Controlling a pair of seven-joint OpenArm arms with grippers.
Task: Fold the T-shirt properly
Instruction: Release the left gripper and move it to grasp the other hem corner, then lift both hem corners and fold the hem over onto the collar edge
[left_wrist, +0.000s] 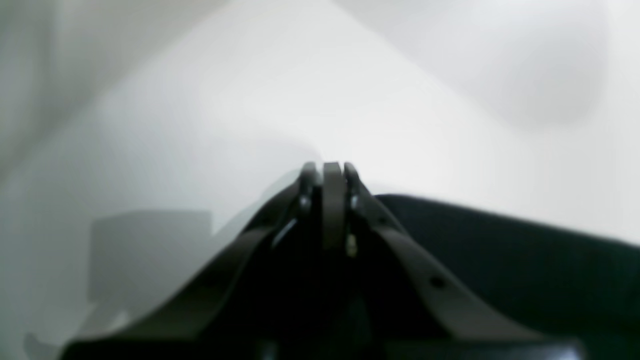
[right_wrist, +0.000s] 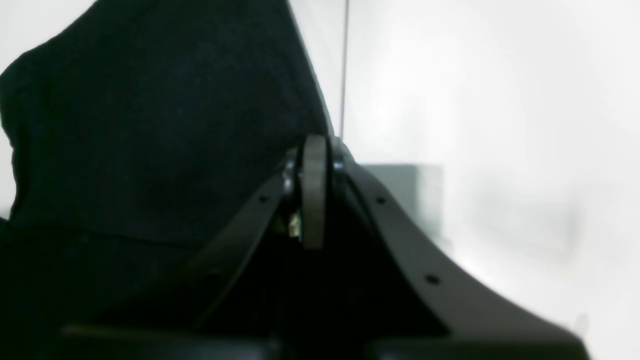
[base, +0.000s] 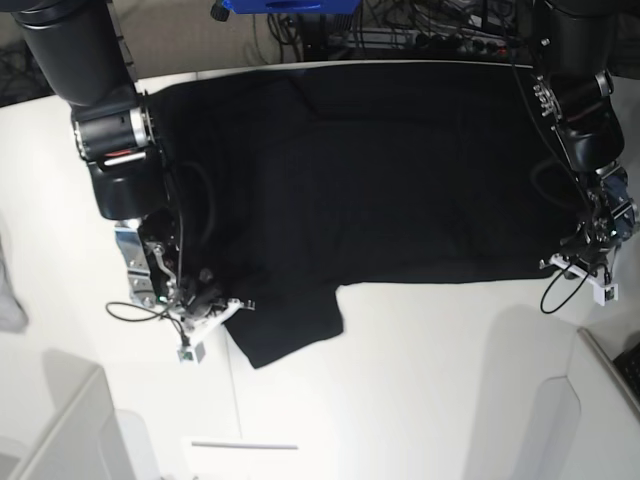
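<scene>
Black cloth, the T-shirt (base: 350, 180), spreads over the white table (base: 440, 385) between and beneath the two arms, reaching up toward the far side of the base view. Both arms reach down to its near edge: the right arm (base: 125, 185) on that view's left, the left arm (base: 590, 130) on its right, well apart. The left gripper (left_wrist: 327, 172) has its fingertips together, clamped on the T-shirt at its near corner. The right gripper (right_wrist: 320, 145) is likewise pinched shut on the fabric, along the side edge just beside a sleeve (base: 285, 335).

One T-shirt, two arms, two grippers. The cloth is matt, soft and plain on the part that shows, its near edge gently curved; the sleeve is a blunt flap, lightly creased. The tabletop is smooth, with a thin straight seam beside the right gripper.
</scene>
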